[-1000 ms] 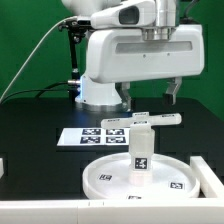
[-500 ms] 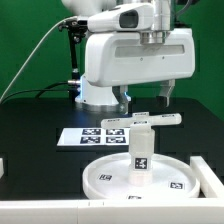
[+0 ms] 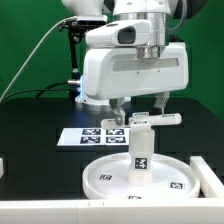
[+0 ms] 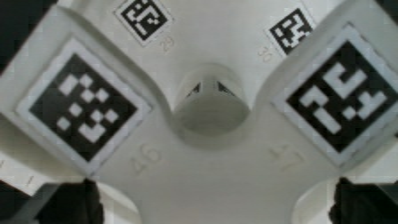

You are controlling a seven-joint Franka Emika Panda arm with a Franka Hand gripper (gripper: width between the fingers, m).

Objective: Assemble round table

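The round table's rimmed disc (image 3: 100,172) lies flat near the table's front. Its short post (image 3: 141,152) stands upright at the disc's middle. The cross-shaped foot (image 3: 146,120) rests across the post's top. My gripper (image 3: 140,106) hangs open just above the foot, one finger on each side of it, and holds nothing. In the wrist view the foot (image 4: 210,100) fills the picture, its tagged arms spread around the middle hub. The dark fingertips (image 4: 59,205) show at the two lower corners, well apart.
The marker board (image 3: 86,135) lies behind the disc, toward the exterior view's left. A plain white block (image 3: 208,172) sits at the disc's right. The robot base (image 3: 95,92) stands behind. A white ledge (image 3: 40,210) runs along the table's front.
The gripper has come down and shifted toward the exterior view's left, so its fingers now flank the foot. Its jaws stayed open. The disc, post and foot have not moved.
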